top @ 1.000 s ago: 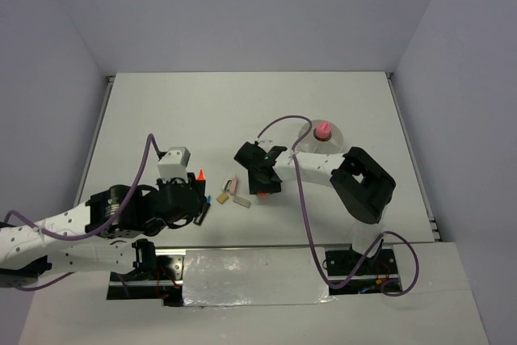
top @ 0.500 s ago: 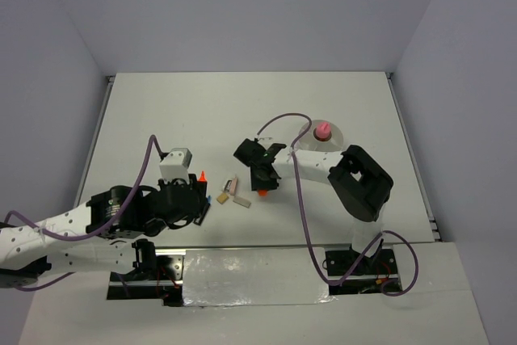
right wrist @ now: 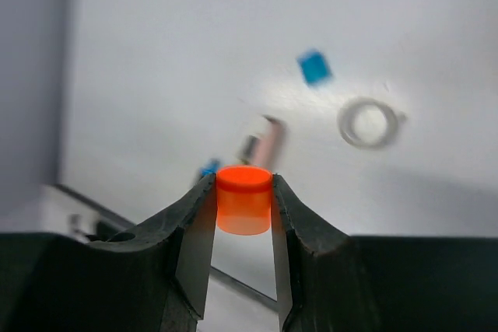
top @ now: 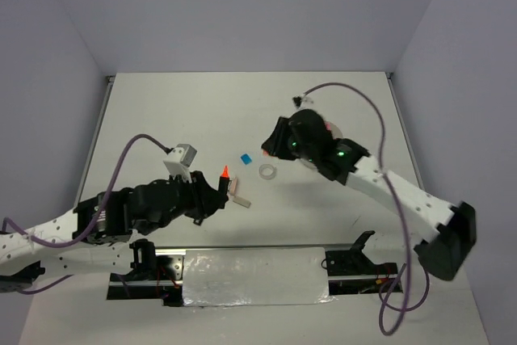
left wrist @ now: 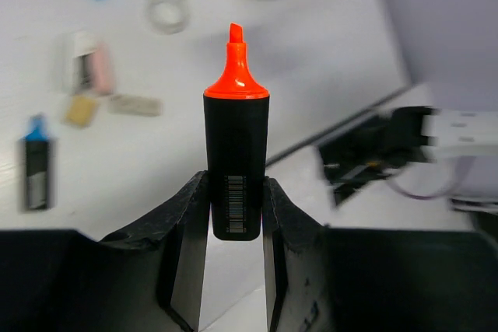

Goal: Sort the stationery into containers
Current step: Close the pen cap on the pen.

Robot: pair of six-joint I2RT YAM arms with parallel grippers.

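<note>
My left gripper (left wrist: 236, 215) is shut on a black marker with an orange tip (left wrist: 236, 153), held upright; from above it (top: 223, 175) hangs over the near middle of the table. My right gripper (right wrist: 243, 207) is shut on a small orange cap (right wrist: 243, 198), raised above the table beside the white tub (top: 337, 132), which my right arm mostly hides. On the table lie a blue piece (top: 246, 156), a clear tape ring (top: 267, 171), a pink eraser (top: 236, 188), a tan piece (top: 241, 200) and a blue-tipped black marker (left wrist: 36, 165).
Grey walls close the table on three sides. A metal rail (top: 250, 260) and both arm bases run along the near edge. A purple cable (top: 355, 90) loops above my right arm. The loose pieces cluster between the two grippers.
My right gripper has closed on the orange cap, lifted it off the table and swung back and right toward the tub. My left gripper has carried the orange marker rightward.
</note>
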